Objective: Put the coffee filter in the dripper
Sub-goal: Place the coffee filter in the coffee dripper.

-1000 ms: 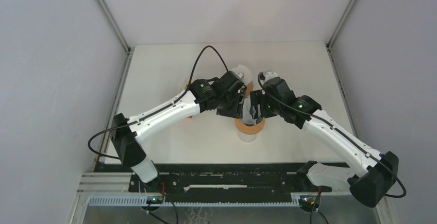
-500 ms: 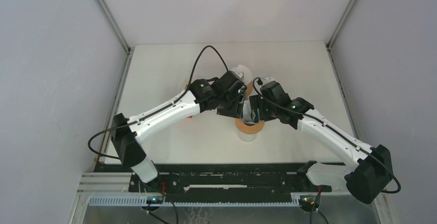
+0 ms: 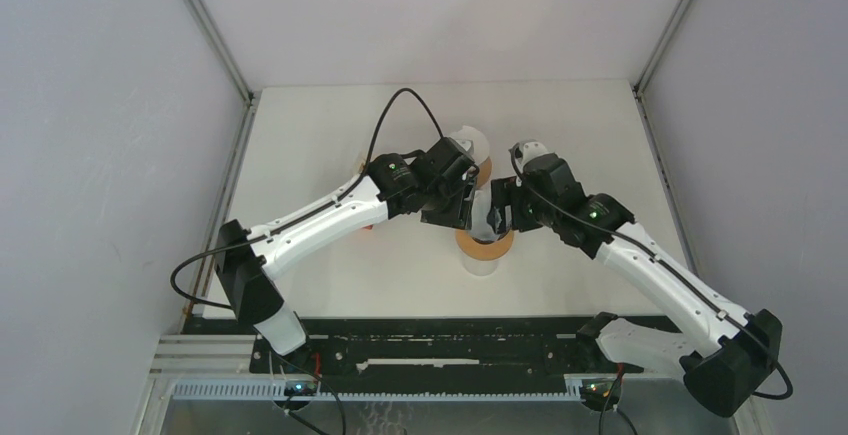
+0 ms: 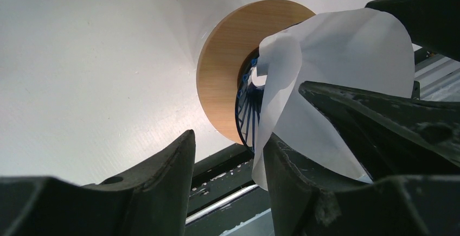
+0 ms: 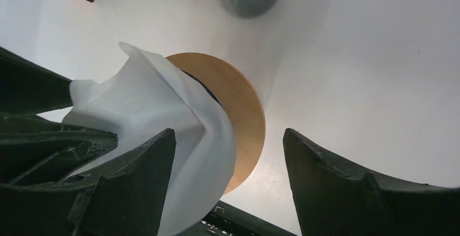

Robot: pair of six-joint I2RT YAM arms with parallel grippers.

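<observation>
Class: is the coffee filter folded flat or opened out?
Partly opened: the coffee filter billows unevenly over the dripper, creased, not flat nor a neat cone.

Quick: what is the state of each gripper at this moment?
Left gripper: open, holding nothing; the coffee filter lies beside one finger.
Right gripper: wide open, holding nothing.

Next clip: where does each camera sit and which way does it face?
Top external: fixed above and behind, looking down on the table; left arm and right arm meeting over the dripper.
Left wrist: on that arm, looking past the left fingers at the filter.
Right wrist: past the right fingers, from the other side.
Shared: filter and dripper in both wrist views.
</observation>
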